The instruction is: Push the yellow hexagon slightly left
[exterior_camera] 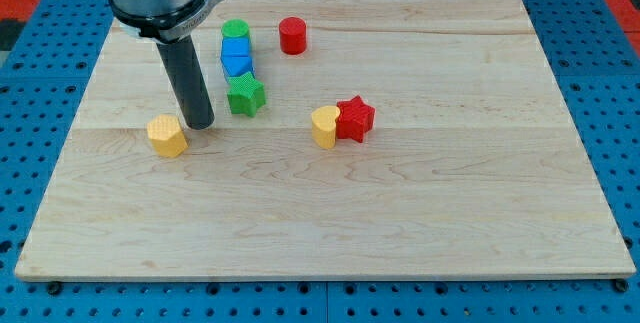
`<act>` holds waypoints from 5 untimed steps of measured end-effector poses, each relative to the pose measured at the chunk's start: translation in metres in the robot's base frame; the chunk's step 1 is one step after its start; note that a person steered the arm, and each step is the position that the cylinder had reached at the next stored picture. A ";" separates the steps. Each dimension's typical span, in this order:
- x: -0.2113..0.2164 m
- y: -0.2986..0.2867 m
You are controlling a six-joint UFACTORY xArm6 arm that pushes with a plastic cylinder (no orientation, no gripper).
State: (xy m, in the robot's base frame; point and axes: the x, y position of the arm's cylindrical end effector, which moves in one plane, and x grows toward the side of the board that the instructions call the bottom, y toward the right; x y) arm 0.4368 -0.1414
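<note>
The yellow hexagon (167,135) lies on the wooden board (400,203) at the view's left. My tip (197,123) rests on the board just to the right of the hexagon and slightly above it, very close to it or touching it. The dark rod rises from the tip to the arm's grey head at the view's top left.
A green star (245,95) lies right of the rod. Above it stand a blue block (237,60) and a green cylinder (235,31). A red cylinder (292,36) lies further right. A yellow heart (325,126) touches a red star (354,118) mid-board.
</note>
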 end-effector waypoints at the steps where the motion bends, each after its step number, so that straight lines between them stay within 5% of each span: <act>1: 0.000 0.000; 5: 0.014 0.010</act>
